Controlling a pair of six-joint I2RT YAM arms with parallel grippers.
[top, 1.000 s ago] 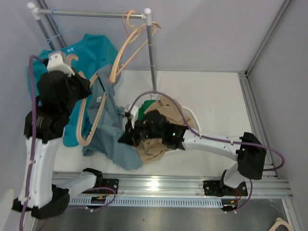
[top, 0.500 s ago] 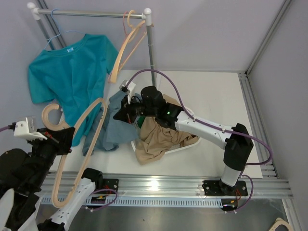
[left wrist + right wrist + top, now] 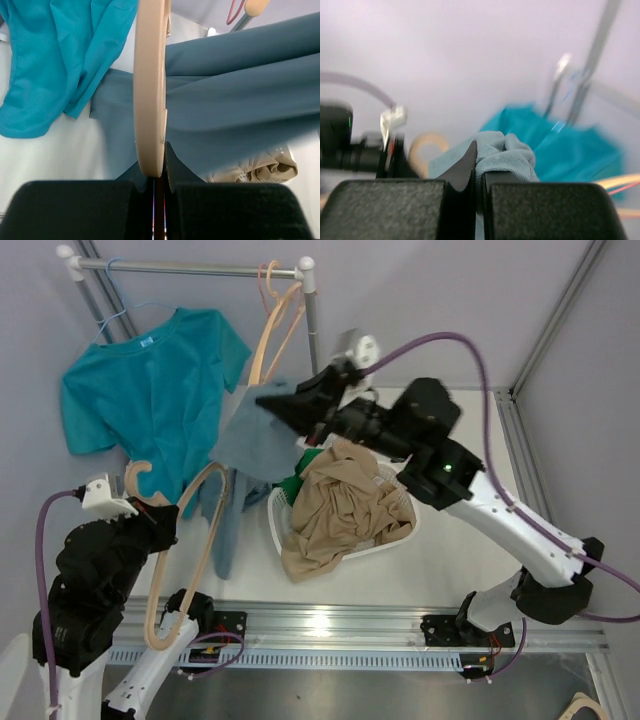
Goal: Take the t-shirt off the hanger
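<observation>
Right gripper (image 3: 268, 400) is pinched tight on a bunched fold of the grey-blue t-shirt (image 3: 243, 440), held raised above the surface (image 3: 450, 440) and hanging loose. The shirt's lower tail hangs beside the wooden hanger (image 3: 205, 515), which the left gripper (image 3: 159, 180) clamps by one arm. No cloth is caught on that arm. The fabric looks light, soft and stretchy, and it is already free of the hanger. No writing is legible. On the teal shirt (image 3: 150, 390) the neck label is too small to read.
</observation>
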